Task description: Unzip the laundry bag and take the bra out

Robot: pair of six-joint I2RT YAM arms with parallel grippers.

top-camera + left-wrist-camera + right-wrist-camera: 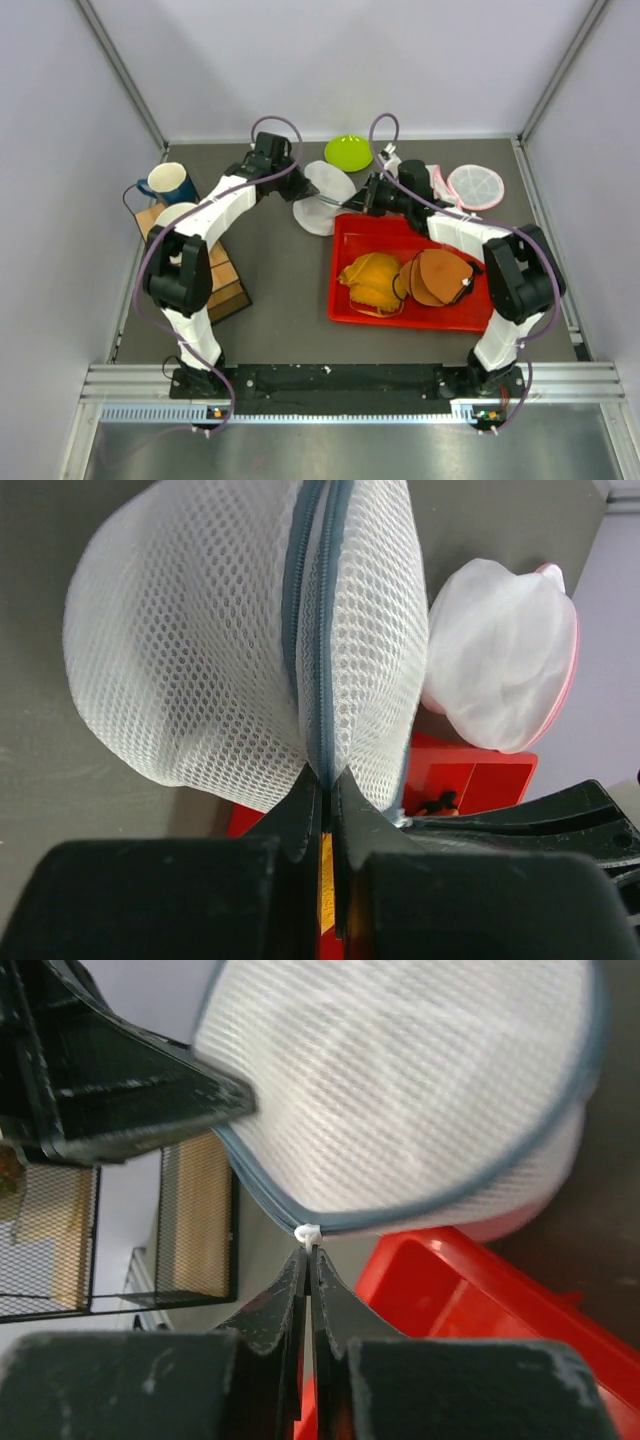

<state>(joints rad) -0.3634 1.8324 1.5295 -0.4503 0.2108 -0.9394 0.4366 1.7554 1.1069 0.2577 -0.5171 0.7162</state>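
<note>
The white mesh laundry bag hangs between my two grippers at the far edge of the red tray. In the left wrist view my left gripper is shut on the bag's edge, right where the grey-blue zipper ends. In the right wrist view my right gripper is shut on the small white zipper pull on the bag's blue-trimmed rim. From above, the left gripper is at the bag's left and the right gripper at its right. The bra is hidden inside the mesh.
Orange and brown padded garments lie in the red tray. A second, pink-rimmed mesh bag sits at the far right. A green plate is behind, a blue mug and a wooden box stand on the left.
</note>
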